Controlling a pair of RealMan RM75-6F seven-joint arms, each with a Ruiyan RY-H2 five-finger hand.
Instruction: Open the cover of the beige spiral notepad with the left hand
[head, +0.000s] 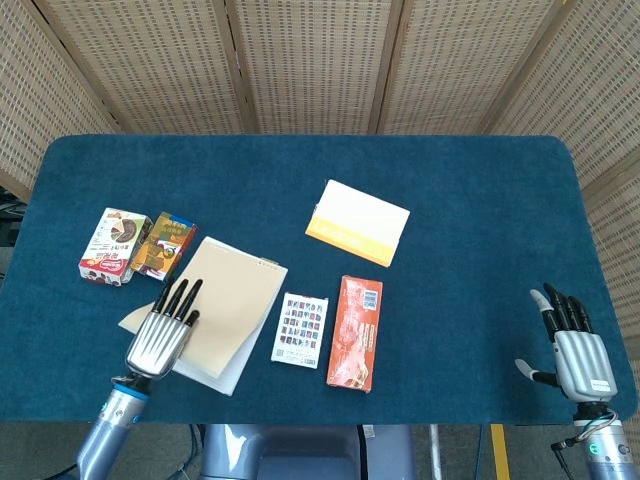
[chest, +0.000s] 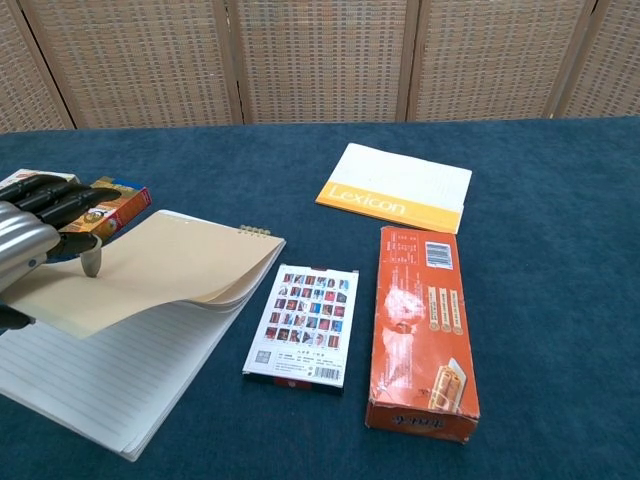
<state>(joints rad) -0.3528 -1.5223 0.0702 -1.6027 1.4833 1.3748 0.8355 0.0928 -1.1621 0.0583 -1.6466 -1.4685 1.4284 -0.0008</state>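
Note:
The beige spiral notepad (head: 222, 310) lies at the near left of the blue table, its spiral (chest: 255, 232) at the far end. Its beige cover (chest: 150, 275) and a few sheets are lifted off the lined page (chest: 110, 375). My left hand (head: 165, 328) holds the cover's near left edge, with the index finger resting on top of it, the thumb under it and the other fingers (chest: 50, 195) stretched out flat above. In the chest view only part of the left hand (chest: 30, 235) shows, at the left border. My right hand (head: 573, 345) hovers at the near right, fingers spread, holding nothing.
Two snack boxes (head: 110, 245) (head: 163, 245) sit just beyond the left hand. A picture-card pack (chest: 303, 322) and an orange carton (chest: 420, 330) lie right of the notepad. A yellow-and-white Lexicon pad (chest: 395, 186) lies further back. Wicker screens stand behind the table.

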